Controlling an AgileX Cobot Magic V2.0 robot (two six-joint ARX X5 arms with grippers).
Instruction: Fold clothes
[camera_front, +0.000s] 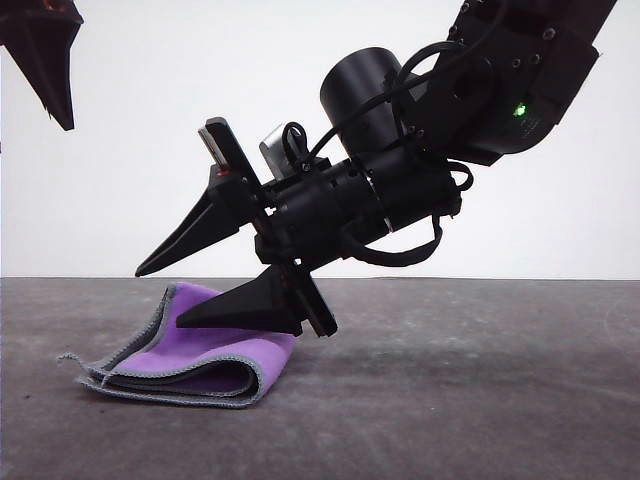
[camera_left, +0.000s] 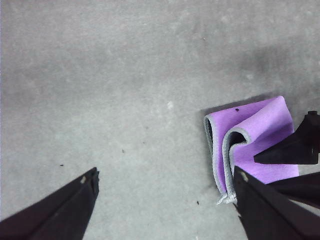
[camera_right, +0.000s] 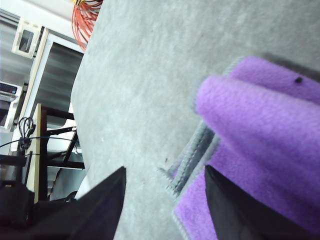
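Where folded, soft purple cloth (camera_front: 215, 345), grey-stitched edging

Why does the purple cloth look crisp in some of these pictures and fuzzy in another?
In the front view the cloth is sharp, stitched edging clear, against a bright white backdrop. The left wrist view is also sharp, with a soft shadow behind the cloth. In the right wrist view the cloth sits very near the lens, so its purple roll blurs; the right gripper fingers look soft-edged too.
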